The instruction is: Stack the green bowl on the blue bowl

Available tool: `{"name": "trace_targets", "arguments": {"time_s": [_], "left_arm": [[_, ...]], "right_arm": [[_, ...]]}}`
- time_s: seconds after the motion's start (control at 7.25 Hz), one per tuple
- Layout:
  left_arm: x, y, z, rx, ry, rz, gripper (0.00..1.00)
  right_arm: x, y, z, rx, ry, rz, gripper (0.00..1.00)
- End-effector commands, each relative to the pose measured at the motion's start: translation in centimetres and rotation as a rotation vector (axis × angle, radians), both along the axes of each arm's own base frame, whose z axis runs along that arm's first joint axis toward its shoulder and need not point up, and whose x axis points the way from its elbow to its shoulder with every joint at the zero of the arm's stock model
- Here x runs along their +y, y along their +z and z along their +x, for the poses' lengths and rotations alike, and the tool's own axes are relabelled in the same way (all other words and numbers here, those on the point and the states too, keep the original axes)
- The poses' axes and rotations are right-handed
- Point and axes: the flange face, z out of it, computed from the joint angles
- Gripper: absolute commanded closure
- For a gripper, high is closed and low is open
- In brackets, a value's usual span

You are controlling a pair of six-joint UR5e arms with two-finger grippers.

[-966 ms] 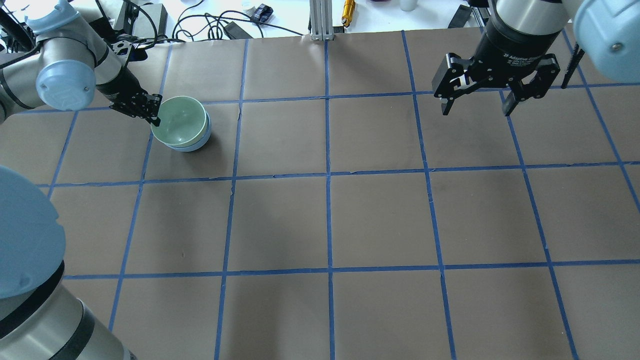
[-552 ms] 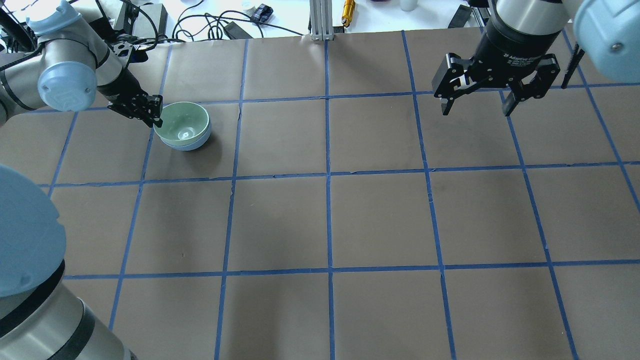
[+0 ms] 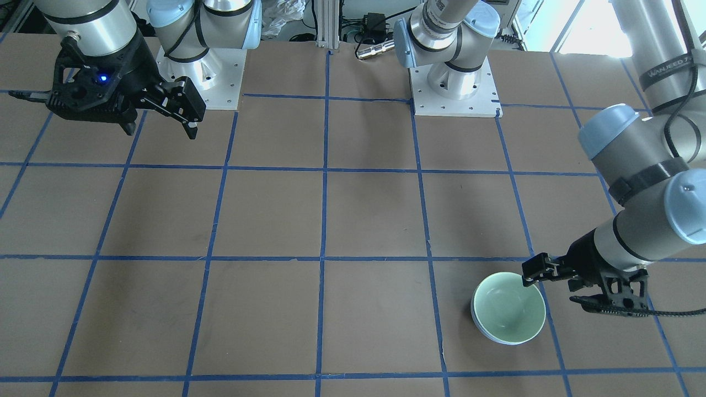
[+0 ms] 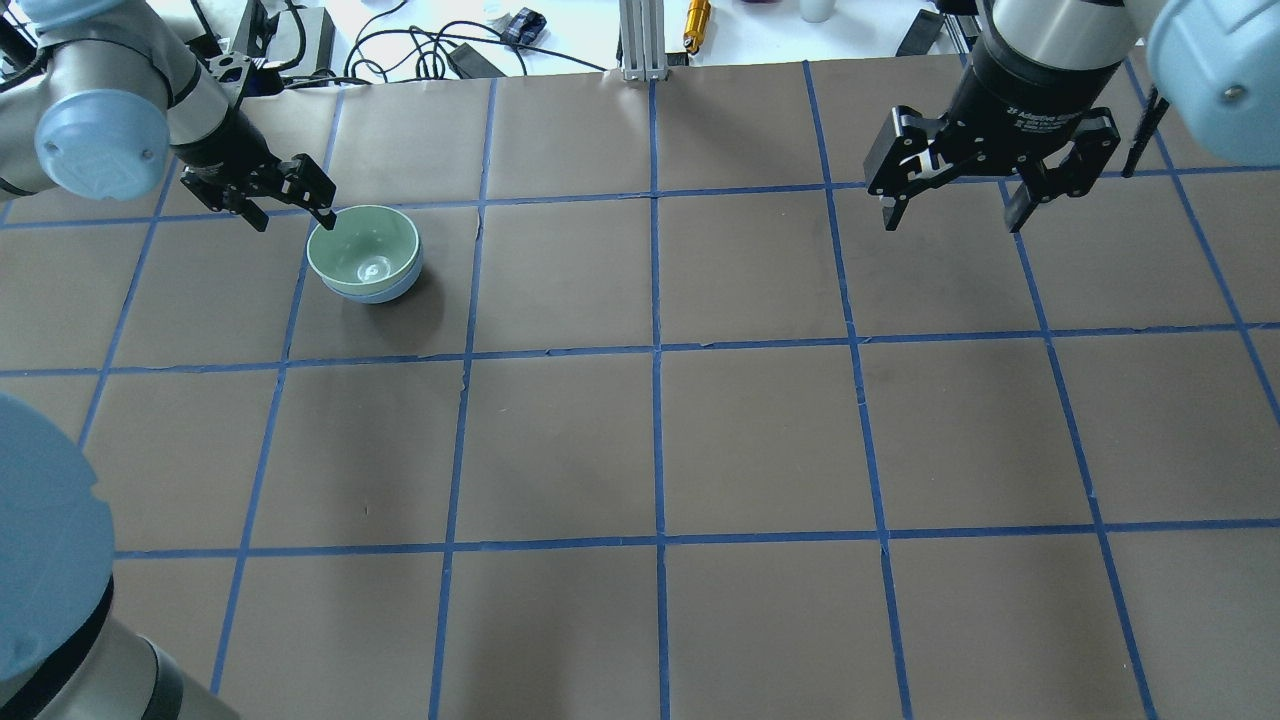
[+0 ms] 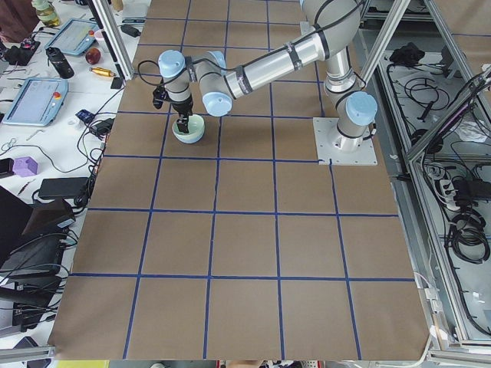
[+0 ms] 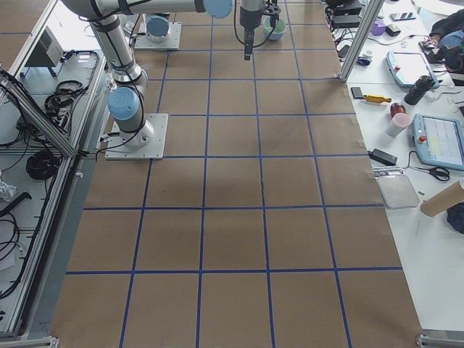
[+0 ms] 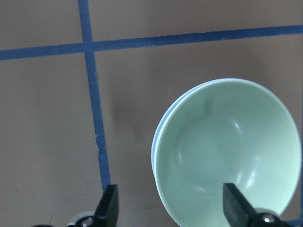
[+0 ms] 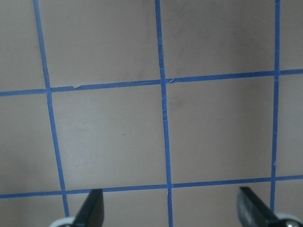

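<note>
The green bowl (image 4: 362, 250) sits nested inside the blue bowl (image 4: 383, 294), level, at the table's far left. Only a thin blue edge shows under it. In the front-facing view the green bowl (image 3: 508, 314) hides all but the blue bowl's rim (image 3: 479, 326). My left gripper (image 4: 291, 212) is open and empty, just above and beside the stack's left rim, not touching it. The left wrist view shows the green bowl (image 7: 232, 151) below the open fingers (image 7: 109, 203). My right gripper (image 4: 952, 222) is open and empty, raised over the far right.
Blue tape lines grid the brown table (image 4: 660, 440). An aluminium post (image 4: 640, 40), a yellow tool (image 4: 696, 20) and cables (image 4: 420, 45) lie beyond the far edge. The arm bases (image 3: 455, 94) stand at the robot's side.
The left gripper let go of the green bowl's rim, opened wider and drew back up and left. The green bowl went from tilted to level in the blue bowl. The right arm has not moved.
</note>
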Motion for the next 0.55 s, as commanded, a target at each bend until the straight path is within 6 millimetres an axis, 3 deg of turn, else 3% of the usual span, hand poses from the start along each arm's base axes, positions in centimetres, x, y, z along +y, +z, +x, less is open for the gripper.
{"name": "trace_targets", "arguments": {"time_s": [0.0,0.14,0.41], "left_arm": [[4.7,9.3,-5.5,-0.003,-0.027,0.025,0.00],[6.5,13.8,-8.2,-0.025,-0.039,0.002,0.00],[10.5,18.6,-14.2,-0.032,0.050,-0.020,0.00]], "right_arm": [[0.0,0.0,0.0,0.000,0.000,0.000,0.00],[0.0,0.0,0.0,0.000,0.000,-0.002,0.00],[0.0,0.0,0.0,0.000,0.000,-0.002,0.00]]}}
